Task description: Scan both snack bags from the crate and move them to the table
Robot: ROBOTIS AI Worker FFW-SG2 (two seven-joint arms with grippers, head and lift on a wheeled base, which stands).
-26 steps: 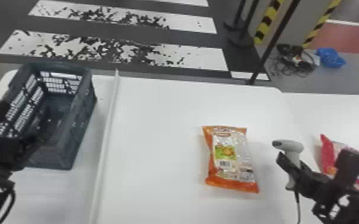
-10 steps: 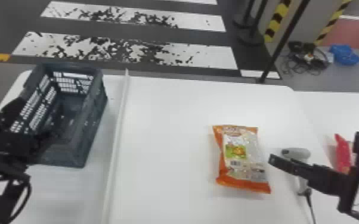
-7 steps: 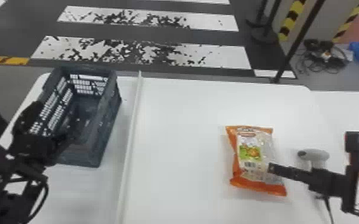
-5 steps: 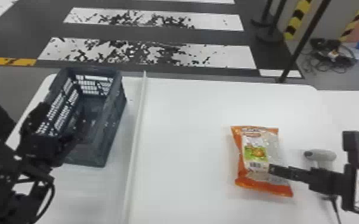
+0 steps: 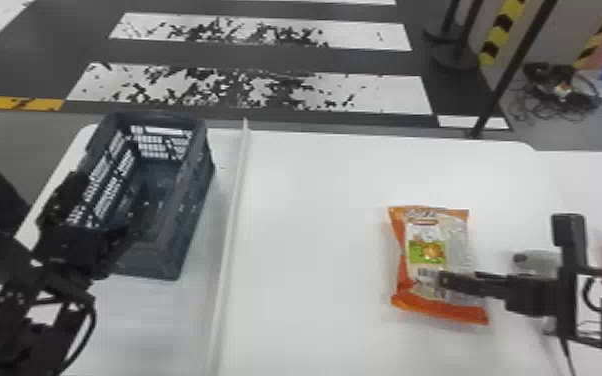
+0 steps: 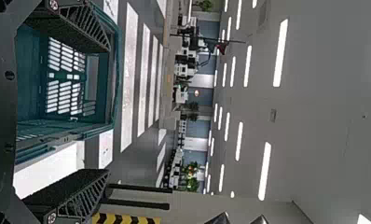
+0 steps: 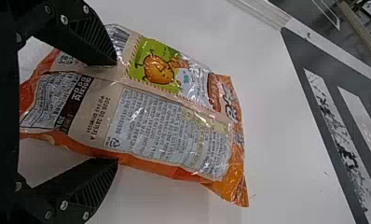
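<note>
White table (image 5: 315,225) below, the right tool (image 5: 446,281) (fingers apart) points inward over the orange bag (image 5: 427,250).

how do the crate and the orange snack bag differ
The crate is dark with slotted walls, while the orange snack bag has a shiny printed wrapper. The crate stands open-topped; the bag lies flat on its side of the raised white strip, to the right, with the crate to the left. Both rest on the white table.
</note>
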